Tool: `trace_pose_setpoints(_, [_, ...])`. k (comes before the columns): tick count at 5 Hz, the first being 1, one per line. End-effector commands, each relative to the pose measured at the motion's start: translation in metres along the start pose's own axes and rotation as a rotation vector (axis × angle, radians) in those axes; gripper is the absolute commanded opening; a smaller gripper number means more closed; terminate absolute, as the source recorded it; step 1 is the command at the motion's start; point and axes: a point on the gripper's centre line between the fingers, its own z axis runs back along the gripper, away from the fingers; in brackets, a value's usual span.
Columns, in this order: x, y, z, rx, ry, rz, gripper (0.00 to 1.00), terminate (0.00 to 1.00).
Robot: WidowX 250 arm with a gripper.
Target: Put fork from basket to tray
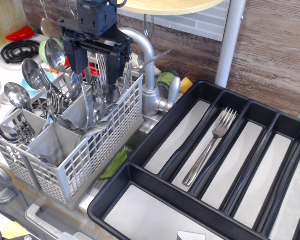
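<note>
The light grey grid-walled basket [97, 150] stands at the left, full of upright spoons and forks. My gripper [95, 69] hangs over its back compartment with its black fingers [74, 57] spread wide, so it is open. A slim steel fork [101, 67] stands tines-up between the fingers; I cannot tell whether a finger touches it. The black tray [140, 172] with long narrow slots fills the right. One steel fork with four tines [210, 147] lies in its second slot.
Several round-bowled spoons [32, 75] stick up from the basket's left compartments. A chrome faucet [150, 80] stands right behind the basket, close to the right finger. A white post [229, 42] rises behind the tray. A stove burner [17, 50] lies far left.
</note>
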Motion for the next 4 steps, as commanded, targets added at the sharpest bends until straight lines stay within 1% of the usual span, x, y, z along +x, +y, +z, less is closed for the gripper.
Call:
trace_pose_setpoints(1, [0.0,0.0,0.0,0.0,0.0,0.0,1.0,0.0])
trace_pose_setpoints(2, [0.001,0.01,-0.003,0.023,0.003,0.038,1.0,0.0])
trace_pose_setpoints(4, [0.001,0.018,-0.021,-0.007,0.013,0.151,1.0,0.0])
